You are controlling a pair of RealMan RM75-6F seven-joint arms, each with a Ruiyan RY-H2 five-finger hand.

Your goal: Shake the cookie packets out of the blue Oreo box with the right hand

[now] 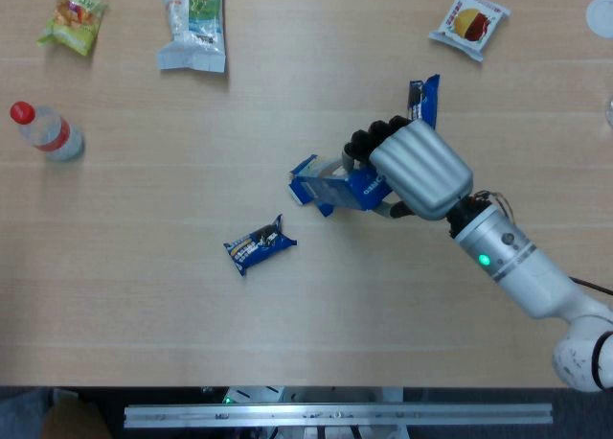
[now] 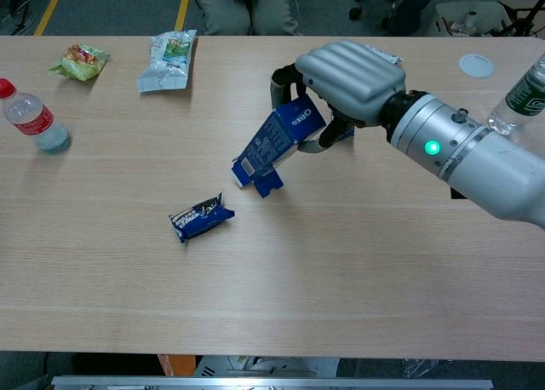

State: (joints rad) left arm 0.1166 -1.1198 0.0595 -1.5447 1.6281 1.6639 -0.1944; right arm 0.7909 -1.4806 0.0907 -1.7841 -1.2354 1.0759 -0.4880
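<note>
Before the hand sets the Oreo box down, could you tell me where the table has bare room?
The widest bare patch is the near strip of the table, below the cookie packet. It is crowded around the right hand holding the Oreo box, and the far edge holds the snack bags and bottle.

Pale wood worktop (image 1: 144, 324). Blue cookie packet (image 1: 260, 244) lies mid-worktop. Far left of it: water bottle (image 1: 46, 131). Beyond it: green snack bag (image 1: 73, 22), white pouch (image 1: 194, 23). Beyond-right: red-and-white packet (image 1: 469, 23).
</note>
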